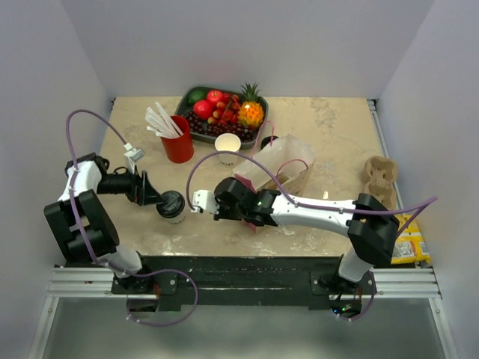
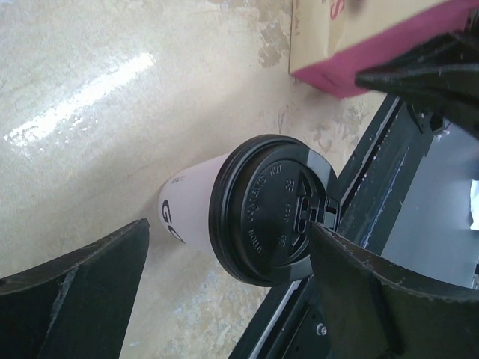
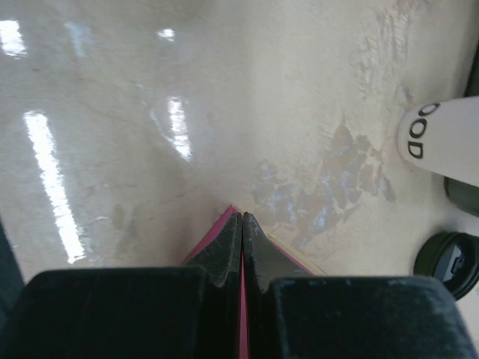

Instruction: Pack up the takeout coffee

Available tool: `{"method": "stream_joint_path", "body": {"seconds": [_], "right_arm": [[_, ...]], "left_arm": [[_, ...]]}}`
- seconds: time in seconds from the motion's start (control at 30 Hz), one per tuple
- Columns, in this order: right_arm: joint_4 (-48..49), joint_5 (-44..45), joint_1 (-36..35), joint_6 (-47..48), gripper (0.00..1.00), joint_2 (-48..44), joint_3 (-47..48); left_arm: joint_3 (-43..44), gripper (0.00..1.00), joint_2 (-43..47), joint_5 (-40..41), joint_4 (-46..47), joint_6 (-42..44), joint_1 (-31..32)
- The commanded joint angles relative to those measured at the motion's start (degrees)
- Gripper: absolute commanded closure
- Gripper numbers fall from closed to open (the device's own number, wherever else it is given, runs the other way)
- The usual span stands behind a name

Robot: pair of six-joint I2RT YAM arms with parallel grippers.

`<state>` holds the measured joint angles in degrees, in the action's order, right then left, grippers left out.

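The takeout coffee (image 1: 171, 205) stands upright on the marble-patterned table (image 1: 329, 127) near its front edge, to the left of the brown paper bag (image 1: 281, 161) and in front of the red cup of straws (image 1: 177, 142). The left gripper (image 1: 159, 200) is spread wide with the cup between its fingers (image 2: 90, 284), not clamped on it. The right gripper (image 3: 241, 218) is shut on nothing in front of the bag's pink side (image 3: 211, 239), just right of the cup
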<state>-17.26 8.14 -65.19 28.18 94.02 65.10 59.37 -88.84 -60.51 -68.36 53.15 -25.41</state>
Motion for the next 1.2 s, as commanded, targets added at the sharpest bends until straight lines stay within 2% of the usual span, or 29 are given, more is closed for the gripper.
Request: {"method": "stream_joint_path", "body": {"seconds": [0.0, 0.03, 0.07, 0.1, 0.13, 0.17, 0.2, 0.3, 0.43, 0.63, 1.17], "right_arm": [[2.8, 3.4, 3.8, -0.8, 1.00, -2.4, 1.0], [2.1, 2.5, 4.8, -2.9, 1.00, -1.8, 1.9], [1.1, -3.1, 5.3, -3.7, 0.99, -1.5, 4.7], [-0.7, -6.1, 5.7, -4.6, 0.79, -1.1, 6.3], [-0.8, -7.9, 5.6, -7.6, 0.68, -0.9, 7.7], [-1.0, -13.4, 5.7, -9.5, 0.57, 0.3, 10.7], [-0.8, -16.0, 5.8, -11.4, 0.40, 1.0, 12.2], [2.6, -27.7, 6.7, -20.3, 0.27, 4.1, 16.8], [7.0, -35.3, 7.5, -32.9, 0.22, 9.3, 22.3], [9.3, -37.4, 9.9, -44.1, 0.22, 18.2, 28.8], [17.1, -46.2, 14.6, -59.7, 0.30, 28.0, 29.0]], "left_arm": [[-1.1, 0.09, 1.7, -0.4, 0.2, 3.2, 0.1], [-1.3, 0.08, 1.5, -0.7, 0.5, 3.2, 0.1], [-1.3, 0.08, 0.9, -0.8, 0.5, 3.2, 0.1], [-1.1, 0.08, 0.6, -1.1, 0.0, 3.7, 0.2], [-1.0, 0.08, 0.3, -1.5, -0.4, 4.0, 0.1], [-0.5, 0.08, 0.2, -1.7, -0.8, 4.3, 0.1], [-0.3, 0.08, 0.0, -1.9, -1.6, 5.0, 0.2], [0.0, 0.08, -0.3, -1.8, -3.6, 7.2, 0.0], [0.5, 0.09, -1.1, -1.5, -4.9, 8.5, -0.2], [0.8, 0.09, -4.1, -1.5, -6.4, 10.4, -0.3], [0.2, 0.12, -7.3, -1.3, -5.2, 9.4, -0.3]]}}
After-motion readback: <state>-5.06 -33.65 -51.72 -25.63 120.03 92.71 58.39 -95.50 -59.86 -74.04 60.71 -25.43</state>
